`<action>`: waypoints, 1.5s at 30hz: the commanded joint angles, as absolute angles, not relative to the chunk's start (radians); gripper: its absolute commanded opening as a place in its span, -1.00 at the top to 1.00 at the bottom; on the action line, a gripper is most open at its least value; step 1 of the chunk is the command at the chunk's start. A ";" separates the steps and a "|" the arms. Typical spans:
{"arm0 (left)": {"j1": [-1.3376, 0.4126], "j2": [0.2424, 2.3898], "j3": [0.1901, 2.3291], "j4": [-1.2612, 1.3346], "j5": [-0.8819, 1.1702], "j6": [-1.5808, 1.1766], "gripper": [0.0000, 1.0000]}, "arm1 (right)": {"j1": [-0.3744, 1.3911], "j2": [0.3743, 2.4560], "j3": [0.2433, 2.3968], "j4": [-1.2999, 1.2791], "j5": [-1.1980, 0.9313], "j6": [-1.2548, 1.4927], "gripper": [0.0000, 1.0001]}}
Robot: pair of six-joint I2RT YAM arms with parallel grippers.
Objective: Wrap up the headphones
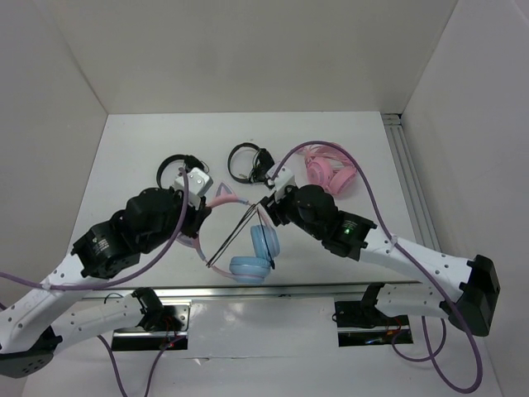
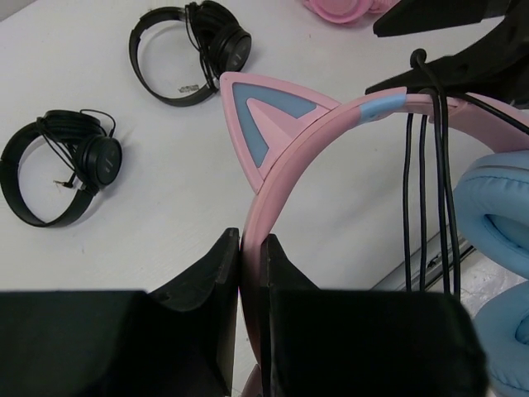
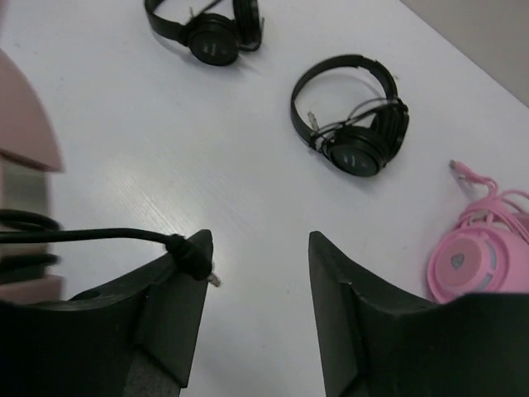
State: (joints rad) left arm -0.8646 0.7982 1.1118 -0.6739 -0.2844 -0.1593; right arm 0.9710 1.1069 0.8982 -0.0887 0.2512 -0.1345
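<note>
The headphones [image 1: 252,252] sit at front centre, between the arms, headband clamped in the left gripper [image 2: 250,248]; their cable [image 1: 234,233] runs rightward to the parted right gripper [image 3: 258,248], plug seemingly against one finger; behind lie one smaller pair [image 1: 178,171], another smaller pair [image 1: 248,163] to its right, and a fourth pair [image 1: 331,172] rightmost.

The headphones [image 2: 297,141] look matt plastic with smooth padded cups.

1. Left arm [image 1: 116,240]: comes in from the near-left corner of the table, elbow bent, wrist toward the middle.
2. Left gripper [image 2: 250,242]: fingers clamped on the pink band of the headphones [image 2: 289,141].
3. Right arm [image 1: 388,246]: comes in from the near-right corner, angled inward.
4. Right gripper [image 3: 260,244]: jaws parted; cable plug [image 3: 192,256] against one finger.
</note>
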 commanded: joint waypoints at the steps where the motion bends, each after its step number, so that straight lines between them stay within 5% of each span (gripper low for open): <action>1: -0.862 0.799 1.212 -0.581 -0.328 -0.202 1.00 | 0.945 1.097 0.873 -0.049 0.329 -0.083 -0.18; 5: -0.828 0.842 1.279 -0.624 -0.402 -0.224 1.00 | 0.934 1.088 0.864 -0.081 0.365 -0.060 -0.24; 11: -0.828 0.882 1.299 -0.615 -0.431 -0.245 1.00 | 0.913 1.036 0.844 -0.115 0.449 0.026 -0.62; 15: -0.828 0.926 1.253 -0.563 -0.451 -0.256 1.00 | 0.904 0.989 0.897 -0.202 0.785 0.157 -0.81; 20: -0.828 0.977 1.164 -0.445 -0.463 -0.307 1.00 | 0.804 1.101 1.119 -0.674 1.112 0.437 -1.00; 32: -0.818 1.317 1.029 0.006 -0.192 -0.477 1.00 | 0.704 0.896 1.198 -0.695 0.911 0.483 -1.00; 45: -1.014 1.982 1.385 0.106 -0.433 -0.712 1.00 | 0.695 0.874 1.258 -0.727 0.878 0.422 -1.00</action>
